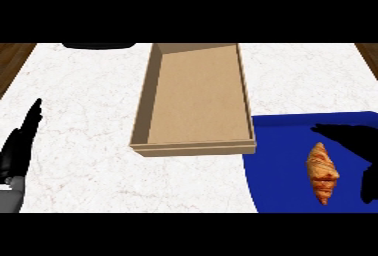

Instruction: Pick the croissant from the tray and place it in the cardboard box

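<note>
Right hand (358,142) (spread wide, holding nothing) hovers beside croissant (322,172) on tray (280,150); left hand (21,142) rests open.

I look from my head, steeply down onto the worktop (81,100), near enough that its white top fills most of the view. Only wood strips (13,57) show at the far corners. The far side lies at the top of the view. The cardboard box (196,95) sits upper middle. The blue tray (284,150) is cut by the right and lower edges. My left robot hand (21,145) enters lower left, my right robot hand (354,139) at the right edge.
</note>
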Tool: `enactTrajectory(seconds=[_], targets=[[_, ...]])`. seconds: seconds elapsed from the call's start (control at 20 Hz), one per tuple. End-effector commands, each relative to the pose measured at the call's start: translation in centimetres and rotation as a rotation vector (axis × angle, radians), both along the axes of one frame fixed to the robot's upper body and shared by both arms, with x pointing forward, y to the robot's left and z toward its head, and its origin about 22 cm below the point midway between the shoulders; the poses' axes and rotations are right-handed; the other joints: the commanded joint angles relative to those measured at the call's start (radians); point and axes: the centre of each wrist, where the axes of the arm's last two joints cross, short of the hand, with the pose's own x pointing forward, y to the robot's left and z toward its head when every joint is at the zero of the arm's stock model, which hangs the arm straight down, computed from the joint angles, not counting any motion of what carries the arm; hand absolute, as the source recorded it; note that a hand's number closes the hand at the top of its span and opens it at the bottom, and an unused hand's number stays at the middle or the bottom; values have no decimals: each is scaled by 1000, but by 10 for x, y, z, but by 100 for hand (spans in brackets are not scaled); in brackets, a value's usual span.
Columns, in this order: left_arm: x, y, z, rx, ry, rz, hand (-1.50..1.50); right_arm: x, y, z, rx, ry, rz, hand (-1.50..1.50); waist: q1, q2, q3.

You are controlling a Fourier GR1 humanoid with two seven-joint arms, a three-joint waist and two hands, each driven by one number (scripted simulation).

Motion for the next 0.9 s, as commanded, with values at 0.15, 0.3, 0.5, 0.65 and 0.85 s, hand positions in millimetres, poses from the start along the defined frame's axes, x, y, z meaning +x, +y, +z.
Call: enactTrajectory(seconds=[0.15, 0.3, 0.5, 0.65, 0.85], targets=[[0, -9, 6, -5, 4, -9, 0, 6, 8, 3, -22, 16, 19, -150, -5, -2, 0], [-9, -5, 6, 0, 15, -3, 0, 2, 8, -12, -7, 19, 15, -150, -4, -2, 0], [-6, 6, -5, 2, -14, 6, 0, -2, 12, -8, 63, 47, 48, -150, -6, -1, 0], [-10, -7, 4, 1, -1, 2, 0, -4, 35, 0, 97, 44, 73, -150, -5, -3, 0], [-19, 6, -5, 3, 10, -5, 0, -4, 47, -12, 109, 46, 93, -150, -3, -2, 0]])
